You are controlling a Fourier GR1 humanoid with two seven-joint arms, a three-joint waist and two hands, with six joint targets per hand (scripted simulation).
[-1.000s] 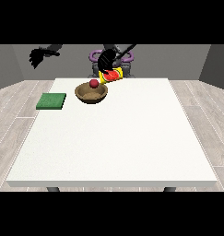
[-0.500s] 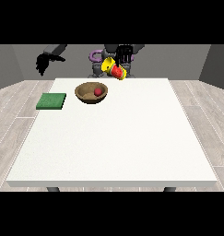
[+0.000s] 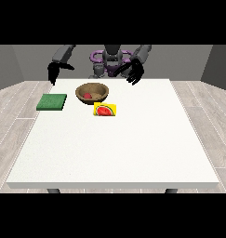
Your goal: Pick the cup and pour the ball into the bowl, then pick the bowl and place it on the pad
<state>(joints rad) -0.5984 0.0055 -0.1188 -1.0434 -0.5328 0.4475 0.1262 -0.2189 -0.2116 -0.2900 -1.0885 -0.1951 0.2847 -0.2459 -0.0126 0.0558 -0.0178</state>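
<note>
White table [image 3: 133, 153] fills mid-frame: ball [image 3: 88, 95] sits in bowl [image 3: 92, 92], cup [image 3: 105, 110] lies just below it, so I judge pouring done; next, the empty, fingers-relaxed hand at the view's left must grasp the bowl for the pad [image 3: 52, 102] at left.

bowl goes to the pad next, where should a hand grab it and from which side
Probably the wooden bowl by its rim, from above on the side facing the green pad. It sits upright and open-topped with the red ball inside, and the yellow cup lies at its camera side.
</note>
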